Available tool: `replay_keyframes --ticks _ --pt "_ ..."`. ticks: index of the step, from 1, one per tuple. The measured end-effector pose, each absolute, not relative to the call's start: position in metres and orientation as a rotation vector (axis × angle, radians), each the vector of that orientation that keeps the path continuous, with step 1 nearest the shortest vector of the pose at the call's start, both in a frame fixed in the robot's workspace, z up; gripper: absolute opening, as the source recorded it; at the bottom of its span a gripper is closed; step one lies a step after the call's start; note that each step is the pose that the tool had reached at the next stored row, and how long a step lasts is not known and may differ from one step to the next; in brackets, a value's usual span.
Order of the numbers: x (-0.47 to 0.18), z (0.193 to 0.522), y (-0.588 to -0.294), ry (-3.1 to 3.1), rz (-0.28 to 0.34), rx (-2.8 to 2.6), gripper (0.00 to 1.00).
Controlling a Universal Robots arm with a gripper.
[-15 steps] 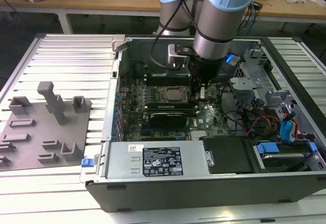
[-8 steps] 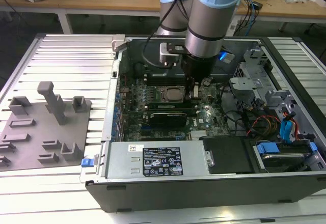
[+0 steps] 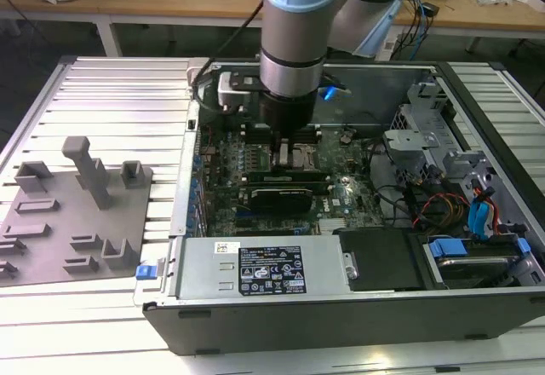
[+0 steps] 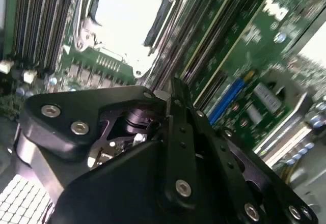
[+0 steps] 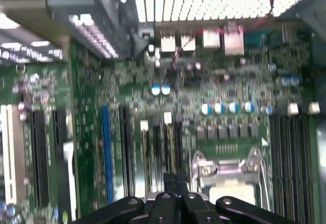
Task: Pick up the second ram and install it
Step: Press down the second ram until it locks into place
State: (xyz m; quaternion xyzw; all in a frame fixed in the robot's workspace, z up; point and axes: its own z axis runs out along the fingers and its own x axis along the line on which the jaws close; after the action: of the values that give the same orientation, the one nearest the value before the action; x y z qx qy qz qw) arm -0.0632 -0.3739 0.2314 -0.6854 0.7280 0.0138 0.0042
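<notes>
My gripper (image 3: pixel 285 155) is down inside the open computer case, low over the motherboard (image 3: pixel 341 200), and its body hides the memory slots beneath it in the exterior view. In both wrist views the black fingers meet at their tips, so the gripper (image 4: pixel 174 86) (image 5: pixel 174 175) is shut. The tips sit right over the long black slots (image 5: pixel 153 150) beside the square CPU socket (image 5: pixel 229 170) (image 4: pixel 127 10). The second ram is hidden; I see no green stick between the fingertips.
A graphics card (image 3: pixel 277 196) lies just in front of the gripper, and the power supply (image 3: pixel 264 266) sits along the case's front wall. Drive bays and cables (image 3: pixel 473 217) crowd the exterior view's right. A grey fixture plate (image 3: pixel 77 213) rests on the table at the left.
</notes>
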Motion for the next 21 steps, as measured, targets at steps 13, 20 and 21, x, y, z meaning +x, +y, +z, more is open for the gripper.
replay_keyframes --ticks 13,20,21 --pt "-0.04 0.242 -0.374 2.282 0.052 -2.149 0.11" --pt "-0.039 0.283 -0.373 2.282 0.052 -2.149 0.11" --pt "-0.039 0.289 -0.373 2.282 0.052 -2.149 0.11"
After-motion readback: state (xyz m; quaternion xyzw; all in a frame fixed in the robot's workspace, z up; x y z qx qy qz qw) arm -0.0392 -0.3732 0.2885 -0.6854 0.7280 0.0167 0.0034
